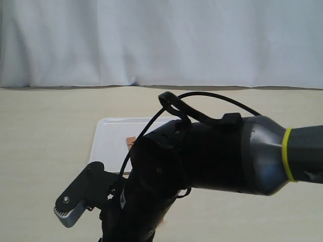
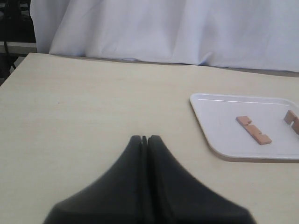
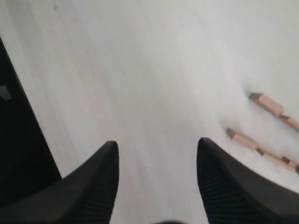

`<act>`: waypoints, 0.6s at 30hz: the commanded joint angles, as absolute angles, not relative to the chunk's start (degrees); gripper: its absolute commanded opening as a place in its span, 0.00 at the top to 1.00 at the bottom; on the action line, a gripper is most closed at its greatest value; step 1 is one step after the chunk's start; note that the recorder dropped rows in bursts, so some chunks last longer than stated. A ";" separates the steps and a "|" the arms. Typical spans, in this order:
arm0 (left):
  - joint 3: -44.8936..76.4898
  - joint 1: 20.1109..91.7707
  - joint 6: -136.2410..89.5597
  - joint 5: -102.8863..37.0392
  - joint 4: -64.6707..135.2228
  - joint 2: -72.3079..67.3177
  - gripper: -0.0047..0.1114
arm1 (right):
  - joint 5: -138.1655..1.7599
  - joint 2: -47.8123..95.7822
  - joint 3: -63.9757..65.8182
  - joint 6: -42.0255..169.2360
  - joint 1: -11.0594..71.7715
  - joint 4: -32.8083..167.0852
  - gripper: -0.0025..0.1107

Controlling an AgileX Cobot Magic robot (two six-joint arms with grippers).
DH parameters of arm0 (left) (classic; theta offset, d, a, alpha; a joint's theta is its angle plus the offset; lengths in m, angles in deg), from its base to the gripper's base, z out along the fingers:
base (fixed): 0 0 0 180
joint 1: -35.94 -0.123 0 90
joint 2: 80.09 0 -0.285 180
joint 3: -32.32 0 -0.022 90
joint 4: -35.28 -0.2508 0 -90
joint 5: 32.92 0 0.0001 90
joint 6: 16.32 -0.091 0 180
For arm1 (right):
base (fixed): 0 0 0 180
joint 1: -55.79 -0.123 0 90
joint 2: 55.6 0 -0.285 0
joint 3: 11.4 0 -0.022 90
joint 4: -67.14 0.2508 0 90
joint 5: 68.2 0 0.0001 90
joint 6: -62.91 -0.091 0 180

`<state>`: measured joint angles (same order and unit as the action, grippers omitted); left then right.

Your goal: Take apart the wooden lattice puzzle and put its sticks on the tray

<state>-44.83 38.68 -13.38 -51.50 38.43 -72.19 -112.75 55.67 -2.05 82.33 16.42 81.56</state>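
The white tray [image 2: 210, 122] lies on the pale table, off to one side of my left gripper [image 2: 144, 138], which is shut with nothing in it. Two notched reddish-brown sticks rest on the tray, one [image 2: 253, 130] near its middle and one [image 2: 292, 120] cut by the frame edge. My right gripper [image 3: 158, 142] is open and empty above a pale surface, with two sticks [image 3: 266, 103] [image 3: 243, 138] lying beyond one finger. The exterior view shows a corner of the tray [image 1: 108, 138] and one stick end [image 1: 130, 140]. No assembled lattice puzzle is in view.
The bulky right arm [image 1: 212, 156] fills the front of the exterior view and hides most of the tray. A white curtain [image 1: 161, 40] hangs behind the table. A dark edge [image 3: 18, 140] runs along one side of the right wrist view.
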 commanded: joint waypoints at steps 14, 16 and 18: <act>-44.89 38.69 -13.56 -51.25 38.29 -72.31 0.96 | -110.04 55.36 -1.90 88.71 16.36 71.34 0.45; -44.89 38.69 -13.56 -51.25 38.29 -72.31 0.96 | -110.16 55.36 -1.73 91.69 16.36 71.34 0.45; -44.89 38.69 -13.56 -51.25 38.29 -72.31 0.96 | -109.86 55.36 -1.15 95.83 16.36 71.34 0.45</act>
<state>-44.83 38.68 -13.38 -51.50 38.43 -72.19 -110.24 55.67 -1.92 90.59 16.39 71.83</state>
